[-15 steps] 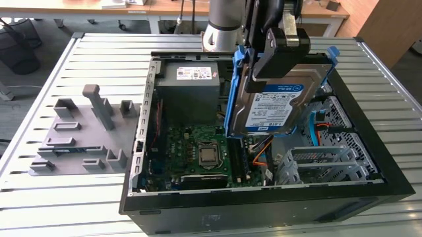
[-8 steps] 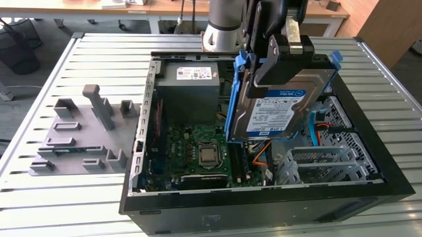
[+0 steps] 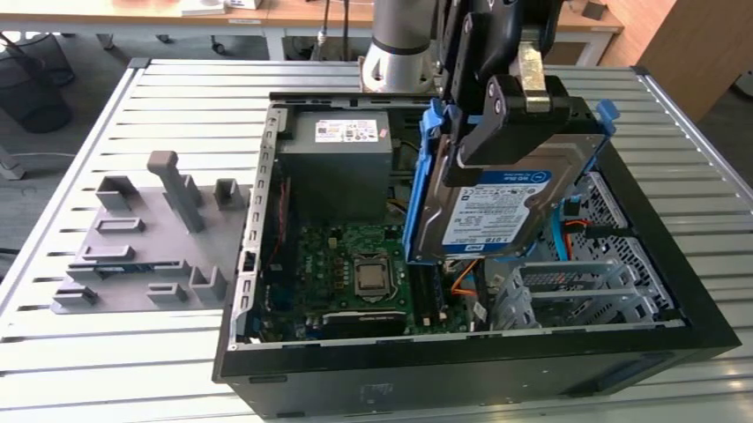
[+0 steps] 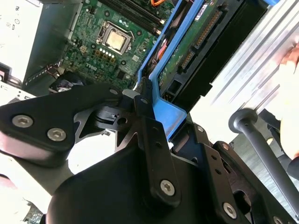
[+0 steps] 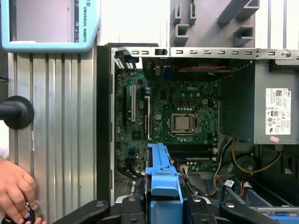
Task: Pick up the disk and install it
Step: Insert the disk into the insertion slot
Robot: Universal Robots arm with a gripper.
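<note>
Overhead, gripper pointing straight down; fingers (image 3: 482, 145) clamped on disk (image 3: 500, 207), held slanted above open computer case (image 3: 471, 357).

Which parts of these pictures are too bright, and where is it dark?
Second wrist view: glare washes the table white beside the disk. First wrist view: the table near the grey fixture is blown out white. Exterior view: even light, with shadow inside the computer case.

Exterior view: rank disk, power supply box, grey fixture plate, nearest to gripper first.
1. disk, held by the gripper.
2. power supply box, in the case, exterior view's left.
3. grey fixture plate, on the table, farthest left.
</note>
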